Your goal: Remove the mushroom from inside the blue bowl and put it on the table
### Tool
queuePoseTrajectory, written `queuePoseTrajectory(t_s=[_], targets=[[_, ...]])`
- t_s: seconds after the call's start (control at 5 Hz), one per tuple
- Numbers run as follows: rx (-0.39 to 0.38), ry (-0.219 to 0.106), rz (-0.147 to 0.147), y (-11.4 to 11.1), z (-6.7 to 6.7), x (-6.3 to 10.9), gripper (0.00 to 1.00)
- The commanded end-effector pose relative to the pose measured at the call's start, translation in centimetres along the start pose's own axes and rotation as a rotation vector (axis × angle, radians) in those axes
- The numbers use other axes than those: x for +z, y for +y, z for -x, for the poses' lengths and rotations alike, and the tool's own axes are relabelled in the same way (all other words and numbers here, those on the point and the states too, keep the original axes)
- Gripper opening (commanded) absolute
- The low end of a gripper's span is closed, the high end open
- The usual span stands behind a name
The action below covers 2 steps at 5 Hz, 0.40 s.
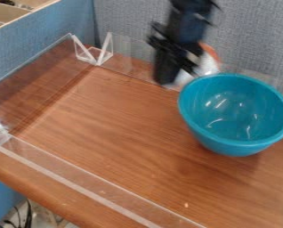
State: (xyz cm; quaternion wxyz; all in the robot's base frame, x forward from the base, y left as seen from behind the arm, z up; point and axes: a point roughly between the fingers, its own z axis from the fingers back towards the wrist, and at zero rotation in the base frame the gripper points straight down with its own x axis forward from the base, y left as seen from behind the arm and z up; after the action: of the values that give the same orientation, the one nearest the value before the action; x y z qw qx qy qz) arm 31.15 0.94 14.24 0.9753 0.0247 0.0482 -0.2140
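From my feed the pincer [177, 69] is motion-blurred, but it's clamped on the mushroom [204, 59], whose orange cap pokes out on its right side. The blue bowl [237, 113] sits below and to the right of it on the worktop [96, 125].
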Motion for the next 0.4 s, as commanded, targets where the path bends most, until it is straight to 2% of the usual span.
queuePoseTrajectory(t_s=[0.0, 0.2], targets=[[0.054, -0.038, -0.028, 3.5, 4.1, 1.8, 0.0], [0.085, -0.016, -0.017, 5.3, 6.9, 0.8, 0.0]])
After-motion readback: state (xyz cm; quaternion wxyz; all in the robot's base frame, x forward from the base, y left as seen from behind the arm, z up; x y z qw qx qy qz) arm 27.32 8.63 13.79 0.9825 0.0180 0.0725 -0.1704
